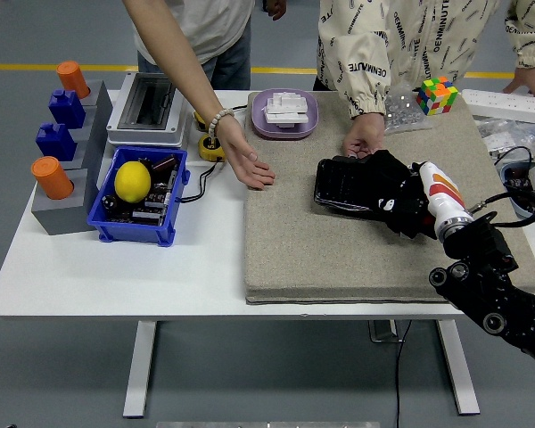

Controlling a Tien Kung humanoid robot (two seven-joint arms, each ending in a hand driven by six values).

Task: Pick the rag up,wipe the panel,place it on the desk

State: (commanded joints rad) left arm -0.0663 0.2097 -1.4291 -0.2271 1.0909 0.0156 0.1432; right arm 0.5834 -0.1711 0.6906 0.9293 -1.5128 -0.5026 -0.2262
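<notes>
- The right hand (399, 203) reaches in from the lower right over the grey mat (339, 250) on the white bench (116, 267).
- Its black fingers (379, 183) lie on the black panel (352, 187); whether they are curled around a rag I cannot tell, since black hand, dark cloth and panel blend together.
- The panel lies flat on the mat, near its far middle.
- A person's hand (363, 143) in a printed sleeve touches the panel's far edge.
- Another person's hand (248, 163) rests open at the mat's left edge, apart from the panel.
- A purple tray (285, 116) stands on the mat's far left corner, a colour cube (437, 95) on its far right corner.
- A blue bin (138, 201) holding a yellow ball (133, 180) sits on the left of the bench.
</notes>
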